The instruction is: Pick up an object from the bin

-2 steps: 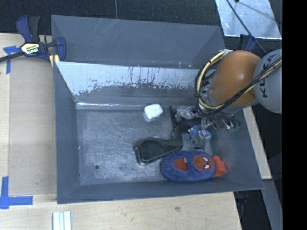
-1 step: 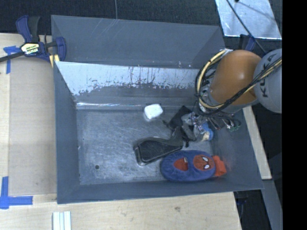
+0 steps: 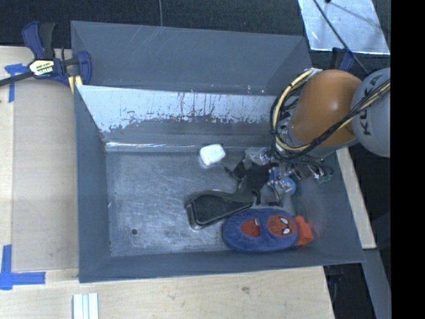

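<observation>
My gripper (image 3: 255, 178) hangs low over the right half of the bin floor, under the orange cover. Its dark fingers reach down toward the upper end of a flat black tool-like thing (image 3: 216, 208) that lies slanted on the floor. Just in front of the gripper lies a blue oval plush slipper (image 3: 260, 231) with red spider faces and an orange end. A small white lump (image 3: 212, 155) sits to the gripper's left near the back wall. I see nothing clearly between the fingers.
The bin's left half is bare grey metal floor. The sloping back wall rises behind the white lump, and the right wall stands close beside the arm.
</observation>
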Robot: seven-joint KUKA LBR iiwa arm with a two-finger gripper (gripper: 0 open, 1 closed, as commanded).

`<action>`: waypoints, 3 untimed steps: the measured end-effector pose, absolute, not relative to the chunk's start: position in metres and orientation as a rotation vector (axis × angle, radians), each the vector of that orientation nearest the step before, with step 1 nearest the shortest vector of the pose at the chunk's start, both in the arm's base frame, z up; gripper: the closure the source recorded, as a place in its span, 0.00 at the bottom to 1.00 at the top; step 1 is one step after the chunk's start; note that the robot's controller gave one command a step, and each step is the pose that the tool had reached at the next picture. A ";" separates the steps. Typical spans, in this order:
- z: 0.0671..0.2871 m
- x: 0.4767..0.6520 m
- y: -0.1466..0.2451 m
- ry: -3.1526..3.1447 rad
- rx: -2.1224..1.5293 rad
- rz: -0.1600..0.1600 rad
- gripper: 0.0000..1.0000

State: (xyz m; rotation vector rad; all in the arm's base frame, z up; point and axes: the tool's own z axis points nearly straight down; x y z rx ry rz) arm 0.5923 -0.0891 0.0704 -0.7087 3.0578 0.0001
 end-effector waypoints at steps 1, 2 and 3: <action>0.071 0.593 -0.089 3.056 -0.708 0.000 1.00; 0.196 0.561 -0.088 3.038 -0.756 -0.007 1.00; 0.299 0.600 -0.101 3.036 -0.751 -0.009 1.00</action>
